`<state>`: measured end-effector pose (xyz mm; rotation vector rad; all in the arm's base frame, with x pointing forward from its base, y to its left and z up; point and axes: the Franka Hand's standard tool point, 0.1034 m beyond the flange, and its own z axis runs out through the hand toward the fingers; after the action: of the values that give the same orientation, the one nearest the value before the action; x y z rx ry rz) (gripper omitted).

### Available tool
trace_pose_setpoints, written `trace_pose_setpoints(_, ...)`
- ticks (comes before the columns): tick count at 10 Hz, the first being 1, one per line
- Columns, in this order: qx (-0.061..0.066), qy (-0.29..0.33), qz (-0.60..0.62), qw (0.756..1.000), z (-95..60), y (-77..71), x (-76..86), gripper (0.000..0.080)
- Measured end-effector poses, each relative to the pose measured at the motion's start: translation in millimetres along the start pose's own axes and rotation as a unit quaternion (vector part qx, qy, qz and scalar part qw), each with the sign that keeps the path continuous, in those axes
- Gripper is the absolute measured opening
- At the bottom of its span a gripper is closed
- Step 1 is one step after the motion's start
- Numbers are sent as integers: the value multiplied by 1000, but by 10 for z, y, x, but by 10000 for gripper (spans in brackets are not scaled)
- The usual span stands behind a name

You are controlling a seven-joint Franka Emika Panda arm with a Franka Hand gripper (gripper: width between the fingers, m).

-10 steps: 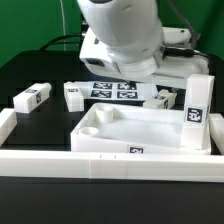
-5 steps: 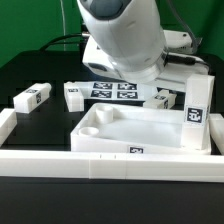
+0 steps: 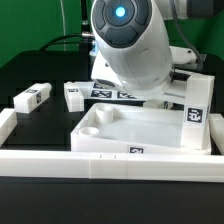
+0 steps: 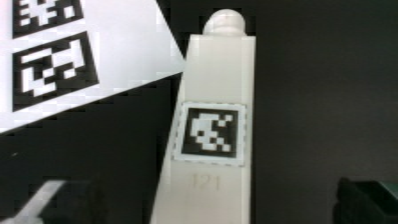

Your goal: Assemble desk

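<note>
You have a white desk leg point(image 4: 214, 120) lying flat on the black bench point(image 4: 320, 100), tag facing up. It runs lengthwise between the pincer's point(image 4: 205, 200) fingertips, which are released, spread wide and clear of it on either side. The marker board point(image 4: 89, 60) lies just beside its rounded end.

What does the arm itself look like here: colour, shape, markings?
The arm is a glossy white, rounded housing with a round glowing blue light near its top; no tags show on it. In the wrist view the pincer's fingers look dark.
</note>
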<state>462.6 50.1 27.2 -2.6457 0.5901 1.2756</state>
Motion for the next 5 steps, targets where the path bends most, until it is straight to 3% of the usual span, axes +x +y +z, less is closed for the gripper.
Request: trace_pose_setpoints(5,1,0,-8,1000,-7,14,7,649)
